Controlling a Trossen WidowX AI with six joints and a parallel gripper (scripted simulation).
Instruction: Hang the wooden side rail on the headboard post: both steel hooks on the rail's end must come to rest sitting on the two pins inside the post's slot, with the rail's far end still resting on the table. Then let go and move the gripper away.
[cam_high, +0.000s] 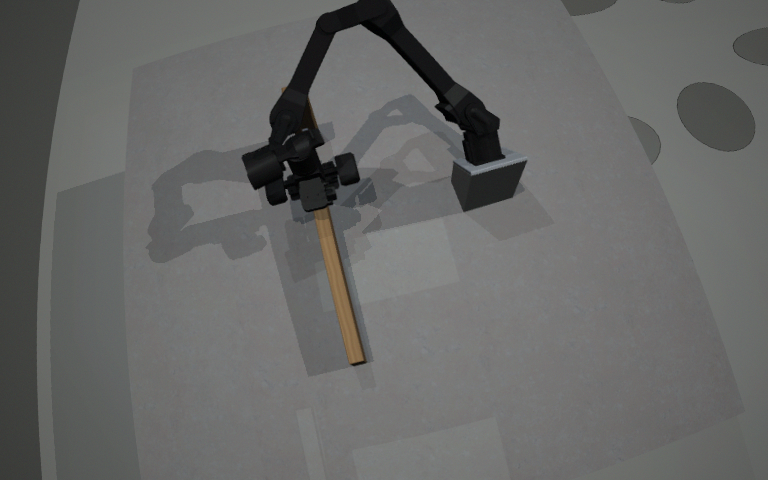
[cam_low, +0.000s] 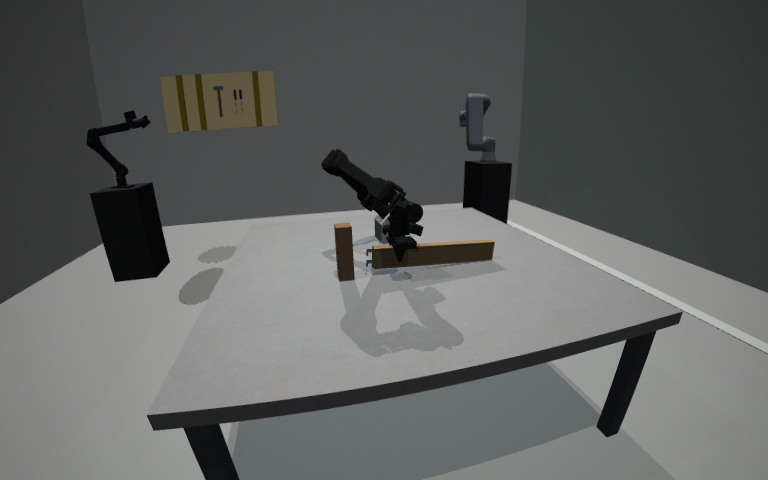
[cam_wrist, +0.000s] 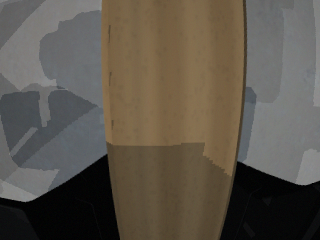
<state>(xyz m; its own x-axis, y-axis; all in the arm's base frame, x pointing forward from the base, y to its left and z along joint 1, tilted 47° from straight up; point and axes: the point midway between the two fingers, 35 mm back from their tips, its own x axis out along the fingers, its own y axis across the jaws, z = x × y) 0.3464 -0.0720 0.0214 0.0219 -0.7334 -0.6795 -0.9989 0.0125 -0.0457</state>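
Note:
The wooden side rail stands on its long narrow edge. My gripper is shut on it near its hook end, one finger on each side. Two steel hooks stick out of that end towards the upright headboard post. A small gap shows between the hooks and the post in the exterior view. The rail's far end is low at the table. Whether the hook end is slightly raised I cannot tell. The post's slot and pins are hidden; the arm covers much of the hook end in the top view.
The arm's grey base block stands on the table, to the right of the rail in the top view. The arm arches from it over the hook end. Two other robots stand on pedestals beyond the table.

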